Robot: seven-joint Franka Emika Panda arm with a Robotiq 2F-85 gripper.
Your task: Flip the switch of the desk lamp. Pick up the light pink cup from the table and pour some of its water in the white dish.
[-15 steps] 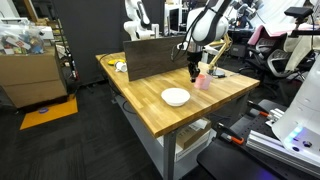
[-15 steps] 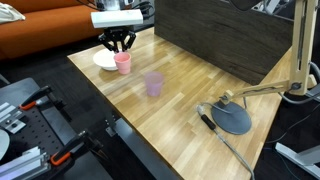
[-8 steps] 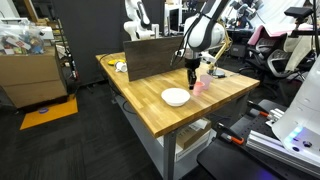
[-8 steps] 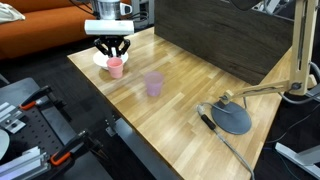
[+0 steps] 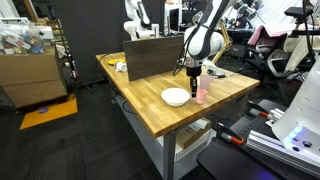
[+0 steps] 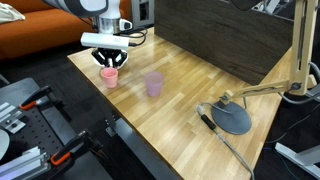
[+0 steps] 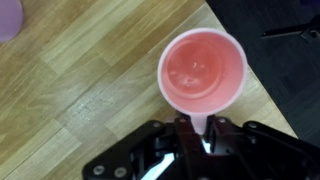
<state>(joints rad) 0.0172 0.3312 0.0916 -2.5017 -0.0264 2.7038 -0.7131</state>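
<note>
Gripper (image 7: 203,126) clamps the light pink cup (image 7: 203,72) by its handle, at 6 o'clock; my wrist points straight down, cup upright, axis vertical, mouth up.

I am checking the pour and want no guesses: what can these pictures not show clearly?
White dish: in an exterior view largely hidden behind the gripper; outside the wrist view.
Desk lamp switch: too small in one exterior view.
Water level in the light pink cup: blurred in the wrist view.
</note>
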